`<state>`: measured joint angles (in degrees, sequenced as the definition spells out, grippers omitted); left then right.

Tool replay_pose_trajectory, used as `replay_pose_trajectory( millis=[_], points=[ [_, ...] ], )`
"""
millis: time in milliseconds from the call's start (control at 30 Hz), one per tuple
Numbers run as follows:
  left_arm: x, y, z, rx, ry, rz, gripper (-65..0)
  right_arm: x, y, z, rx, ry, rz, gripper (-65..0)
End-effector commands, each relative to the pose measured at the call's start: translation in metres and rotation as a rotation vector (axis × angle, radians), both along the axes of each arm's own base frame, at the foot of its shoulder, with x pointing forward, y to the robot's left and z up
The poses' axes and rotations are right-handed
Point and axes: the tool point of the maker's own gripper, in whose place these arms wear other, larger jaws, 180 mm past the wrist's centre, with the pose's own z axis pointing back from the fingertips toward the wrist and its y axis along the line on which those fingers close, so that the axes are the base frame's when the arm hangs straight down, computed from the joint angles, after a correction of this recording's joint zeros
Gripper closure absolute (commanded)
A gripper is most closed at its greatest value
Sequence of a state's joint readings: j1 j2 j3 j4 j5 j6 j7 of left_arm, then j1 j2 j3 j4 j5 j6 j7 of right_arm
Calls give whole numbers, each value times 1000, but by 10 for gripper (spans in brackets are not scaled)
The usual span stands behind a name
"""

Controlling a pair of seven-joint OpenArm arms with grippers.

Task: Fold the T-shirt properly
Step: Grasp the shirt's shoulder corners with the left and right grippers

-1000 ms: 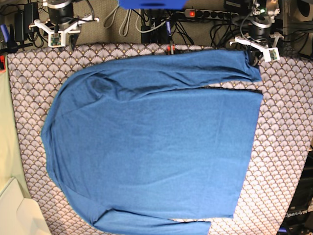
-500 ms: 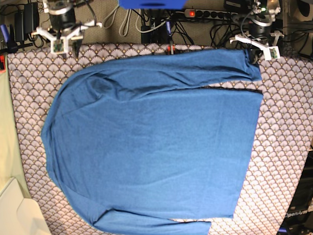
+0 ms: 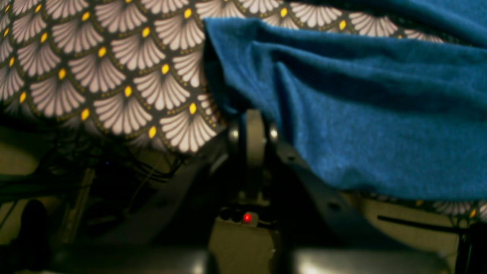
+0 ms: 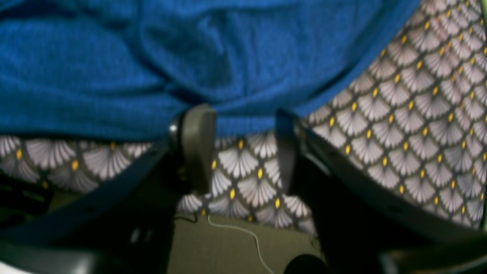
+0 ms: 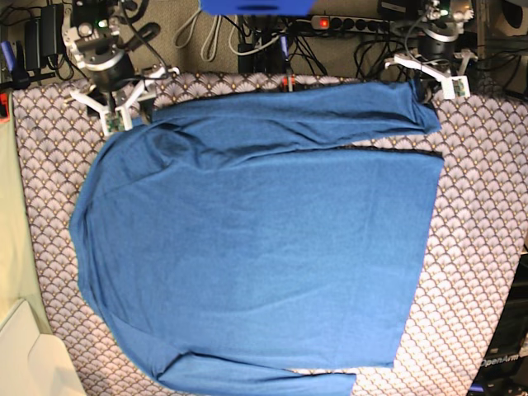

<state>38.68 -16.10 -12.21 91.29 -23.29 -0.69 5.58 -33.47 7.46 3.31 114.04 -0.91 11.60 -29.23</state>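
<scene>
Base view: shirt [image 5: 256, 239] flat, back up, on patterned cloth [image 5: 478, 247]. Left gripper [image 3: 251, 114] clenched on sleeve cuff; right gripper [image 4: 243, 144] released, straddling shoulder edge. Soft, limp knit; best pinched at hems.

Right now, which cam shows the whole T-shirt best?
Base view: the T-shirt lies nearly all in frame, flat on the patterned cloth. The left wrist view gives only a sleeve end, the right wrist view only a rumpled edge.
</scene>
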Motion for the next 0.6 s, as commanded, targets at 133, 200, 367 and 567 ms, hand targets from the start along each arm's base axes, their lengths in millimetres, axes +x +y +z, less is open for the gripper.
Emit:
replay_pose_trajectory(
  millis=[133, 200, 367, 567],
  points=[
    [-3, 2, 1, 8, 11, -12, -3, -2, -1, -8, 3, 12, 2, -355],
    [-3, 2, 1, 8, 11, -12, -3, -2, -4, -17, 4, 31, -4, -360],
    [-2, 2, 2, 11, 9, -12, -3, 0, -7, -35, 6, 67, -16, -360],
    [0, 2, 2, 11, 6, -12, -3, 11, -2, -32, 15, 45, -5, -360]
  ],
)
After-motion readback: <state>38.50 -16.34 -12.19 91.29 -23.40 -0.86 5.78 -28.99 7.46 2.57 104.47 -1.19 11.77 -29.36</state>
